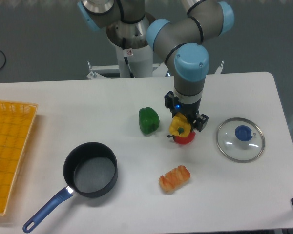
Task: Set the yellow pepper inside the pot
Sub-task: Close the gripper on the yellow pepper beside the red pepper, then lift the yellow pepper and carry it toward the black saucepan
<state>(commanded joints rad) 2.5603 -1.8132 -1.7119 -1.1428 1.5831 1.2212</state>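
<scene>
Gripper [182, 127]: I see it clamped on the small glossy yellow pepper [179, 126].
Next: I'd lift clear, then carry down-left to the round black pot [90, 169].

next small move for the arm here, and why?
Probably carry the yellow pepper left and toward the camera, over the pot. The end effector looks shut on it, above the red pepper. The pot sits open and empty at front left; its lid lies off to the right.
</scene>
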